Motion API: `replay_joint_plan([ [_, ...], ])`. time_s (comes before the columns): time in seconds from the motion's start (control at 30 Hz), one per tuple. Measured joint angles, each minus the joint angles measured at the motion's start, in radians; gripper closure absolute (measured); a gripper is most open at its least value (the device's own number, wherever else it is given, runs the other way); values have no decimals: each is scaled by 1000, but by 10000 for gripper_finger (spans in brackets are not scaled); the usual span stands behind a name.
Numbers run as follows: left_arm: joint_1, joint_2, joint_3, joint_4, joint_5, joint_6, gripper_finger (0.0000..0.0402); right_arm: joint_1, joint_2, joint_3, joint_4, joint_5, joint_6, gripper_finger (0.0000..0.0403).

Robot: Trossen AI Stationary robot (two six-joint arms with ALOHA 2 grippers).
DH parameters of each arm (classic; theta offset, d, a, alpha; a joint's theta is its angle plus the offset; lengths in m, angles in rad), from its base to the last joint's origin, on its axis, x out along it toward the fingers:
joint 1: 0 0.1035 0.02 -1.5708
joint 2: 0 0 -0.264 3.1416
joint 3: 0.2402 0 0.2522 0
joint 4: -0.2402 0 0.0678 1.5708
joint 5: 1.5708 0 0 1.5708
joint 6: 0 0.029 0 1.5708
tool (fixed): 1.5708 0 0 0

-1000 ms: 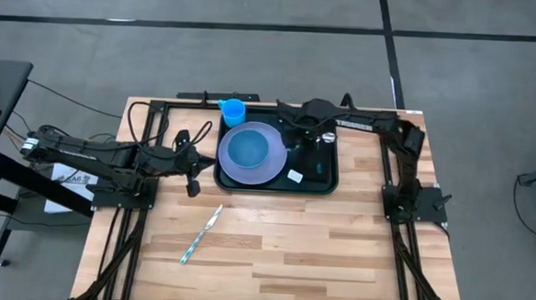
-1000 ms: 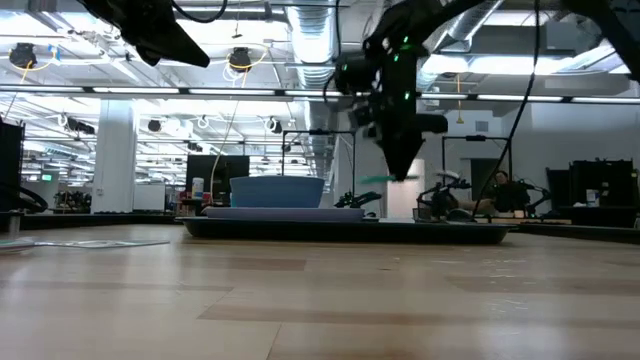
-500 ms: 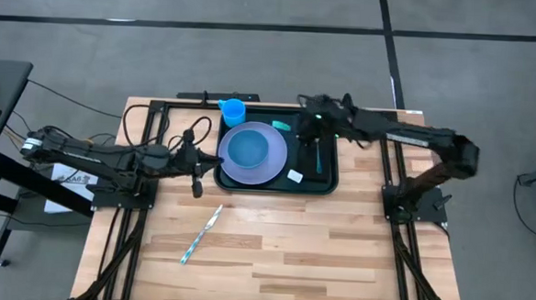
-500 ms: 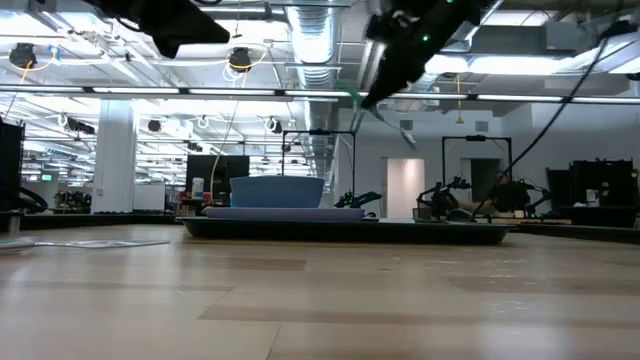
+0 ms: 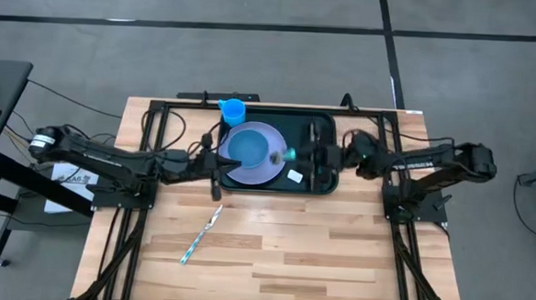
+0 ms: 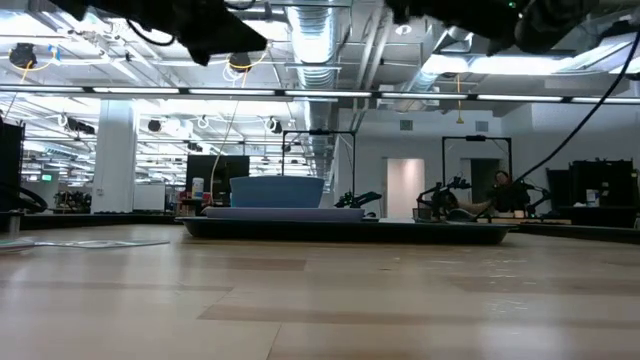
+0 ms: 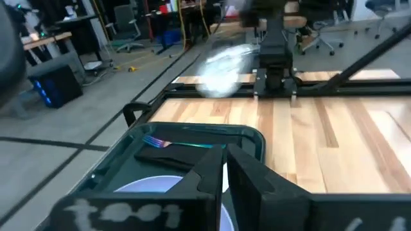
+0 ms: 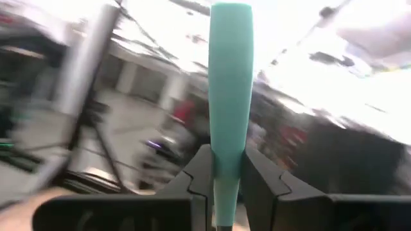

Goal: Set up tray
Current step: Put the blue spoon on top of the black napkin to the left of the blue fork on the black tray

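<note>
The dark tray (image 5: 326,176) lies at the table's far middle; its rim shows in the low view (image 6: 440,234). On it sit a lavender plate (image 5: 265,173) with a blue bowl (image 5: 247,151). A blue cup (image 5: 232,110) stands at the tray's far left corner. My right gripper (image 5: 297,155) hovers level above the tray, right of the plate, shut on a teal-handled utensil (image 8: 230,77). My left gripper (image 5: 216,162), shut on nothing, hovers at the tray's left rim (image 7: 138,144). A second teal-handled utensil (image 5: 201,234) lies on the bare wood. My right gripper pinches the utensil's teal handle (image 8: 226,163) between its two fingers (image 8: 196,176). It comes level from the table's right, and the handle runs along the fingers and sticks out past their tips toward the plate. The utensil is lifted clear of the tray.
A small white piece (image 5: 294,176) lies on the tray's near part and an iridescent utensil (image 7: 156,142) on its far part. Black frame bars run along the table's far, left and right sides. Open wood spreads across the table's near half (image 5: 318,254).
My right gripper has lifted the teal utensil off the tray's far part, tipped from pointing down to level, and drawn toward the table's near side as its arm pulled back right. My left gripper has moved right, toward the tray's left rim.
</note>
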State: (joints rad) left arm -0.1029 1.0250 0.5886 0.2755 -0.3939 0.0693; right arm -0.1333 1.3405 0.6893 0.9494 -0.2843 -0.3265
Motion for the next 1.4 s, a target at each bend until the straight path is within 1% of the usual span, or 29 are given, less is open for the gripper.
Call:
replay_joint_plan([
  [0.07, 13, 40, 0, 63, 2, -21, 388, 38, 17, -2, 48, -69, -24, 359],
  [0.13, 26, 77, 0, 147, 30, -36, 388, 76, 23, -2, 62, -114, -59, 359],
  [0.2, 40, 108, 0, 224, 97, -68, 388, 113, 23, -2, 70, -135, -105, 359],
  [0.23, 45, 123, 0, 267, 153, -88, 388, 132, 23, -2, 71, -141, -124, 359],
  [0.3, 56, 150, 0, 344, 308, -126, 388, 163, 21, -2, 69, -153, -162, 359],
  [0.4, 65, 207, 0, 502, 533, -179, 388, 198, 17, -2, 93, -183, -196, 359],
  [0.47, 65, 249, 0, 606, 628, -215, 388, 213, 17, -2, 100, -188, -201, 359],
  [0.53, 65, 295, 0, 698, 652, -261, 388, 223, 17, -2, 102, -189, -205, 359],
  [0.67, 73, 390, 0, 839, 657, -322, 388, 239, 18, -2, 106, -197, -205, 359],
  [0.77, 92, 454, 1, 970, 682, -409, 388, 253, 18, -2, 107, -220, -205, 359],
  [0.83, 109, 485, 2, 1020, 716, -448, 388, 262, 18, -2, 107, -222, -205, 359],
  [0.93, 131, 518, 2, 1047, 775, -480, 388, 267, 18, -2, 107, -223, -205, 359],
  [1.13, 156, 533, 3, 1033, 781, -562, 381, 267, 18, -2, 107, -223, -205, 356],
  [1.3, 163, 533, 3, 1020, 828, -582, 347, 267, 19, -1, 107, -224, -206, 357],
  [1.4, 162, 533, 3, 1020, 828, -582, 319, 267, 19, -1, 106, -225, -206, 357],
])
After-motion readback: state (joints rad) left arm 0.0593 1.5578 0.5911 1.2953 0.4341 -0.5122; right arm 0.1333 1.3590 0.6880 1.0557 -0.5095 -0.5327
